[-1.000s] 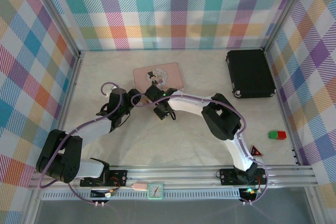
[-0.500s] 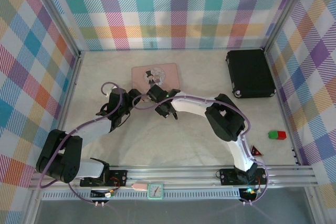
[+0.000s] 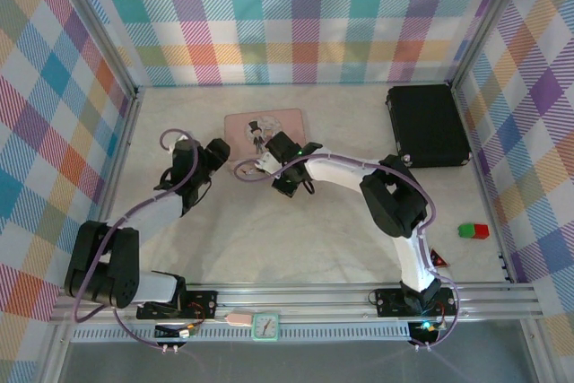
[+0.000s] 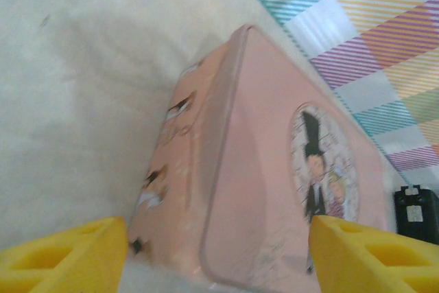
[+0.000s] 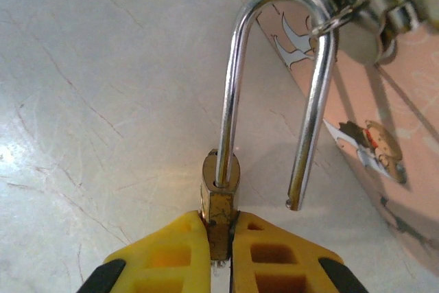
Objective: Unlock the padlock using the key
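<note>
The right gripper [image 5: 221, 230] has its blocky yellow fingers [image 5: 171, 248] pressed together on the padlock [image 5: 219, 200], a tiny, squarish brass body pinched by its flat sides just above the bench [image 5: 82, 87], whose pale surface is matt and finely scratched. The padlock's shackle [image 5: 236, 80], a polished, silvery round bar bent into a tall U, stands sprung: one leg sits in the brass body while the other ends free beside it. A thin wire loop of the pink tin's shiny metal clasp runs around the shackle's bend. That tin is a flat rectangle with rounded corners, smooth lid and printed cartoon figures. The left gripper [image 4: 219, 248] stands with its yellow fingers well apart, close before one corner of the tin. A black, hard-edged case [image 3: 428, 125] lies well apart, at the bench's far right.
</note>
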Tool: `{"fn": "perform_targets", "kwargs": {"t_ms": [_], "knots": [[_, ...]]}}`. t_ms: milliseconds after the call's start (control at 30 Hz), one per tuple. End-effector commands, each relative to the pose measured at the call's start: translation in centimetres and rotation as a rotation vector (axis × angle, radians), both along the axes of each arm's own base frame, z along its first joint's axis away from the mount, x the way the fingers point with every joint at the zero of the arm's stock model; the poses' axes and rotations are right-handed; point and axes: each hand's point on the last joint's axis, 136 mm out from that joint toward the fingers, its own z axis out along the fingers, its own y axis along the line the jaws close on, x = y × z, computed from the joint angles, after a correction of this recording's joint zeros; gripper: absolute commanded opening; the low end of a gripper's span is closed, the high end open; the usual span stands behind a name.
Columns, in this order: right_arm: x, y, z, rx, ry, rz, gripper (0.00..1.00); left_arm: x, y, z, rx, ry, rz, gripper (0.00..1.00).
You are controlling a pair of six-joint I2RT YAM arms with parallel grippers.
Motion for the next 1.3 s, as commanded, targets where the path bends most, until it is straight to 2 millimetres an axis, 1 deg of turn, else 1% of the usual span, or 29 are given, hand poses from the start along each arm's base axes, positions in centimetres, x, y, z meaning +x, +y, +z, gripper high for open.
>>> {"fn": "perform_targets", "kwargs": {"t_ms": [0,100,200,267,367,500,600,700,900,1067,1167,1267], "knots": [[-0.9,1.5,1.7,0.062,-0.012,0.156,0.0,2.9,-1.4,1.8,-0.005,-0.075,-0.107,0.7],[-0.6,1.5,1.7,0.06,-0.009,0.197,0.0,4.6,-3.0,1.5,-0.046,-0.103,-0.185,0.68],[-0.3,1.6,1.6,0.052,-0.007,0.227,0.0,5.5,-4.1,0.9,-0.065,-0.117,-0.238,0.65],[0.0,1.5,1.6,0.045,-0.012,0.238,0.0,5.8,-4.5,0.1,-0.073,-0.103,-0.257,0.63],[0.5,1.7,1.8,0.052,-0.02,0.251,0.0,5.9,-5.2,-1.0,-0.104,-0.089,-0.285,0.59],[1.1,2.6,2.4,0.076,-0.025,0.261,0.0,5.5,-6.3,-1.6,-0.141,-0.087,-0.314,0.55],[1.6,3.2,2.6,0.088,-0.031,0.257,0.0,5.1,-6.8,-1.9,-0.147,-0.08,-0.32,0.54],[1.9,3.7,2.9,0.101,-0.028,0.253,0.0,4.7,-7.2,-1.8,-0.158,-0.084,-0.323,0.53],[2.0,4.4,3.7,0.137,-0.024,0.246,0.0,4.3,-7.5,-1.7,-0.171,-0.08,-0.317,0.53],[1.3,5.1,4.5,0.193,0.013,0.247,0.0,4.2,-7.7,-1.2,-0.195,-0.085,-0.316,0.53],[1.1,4.6,3.9,0.178,0.027,0.226,0.0,3.6,-7.0,-0.5,-0.164,-0.068,-0.31,0.59],[0.8,4.1,3.5,0.184,0.049,0.198,0.0,2.9,-5.5,0.7,-0.113,-0.026,-0.289,0.63]]}}
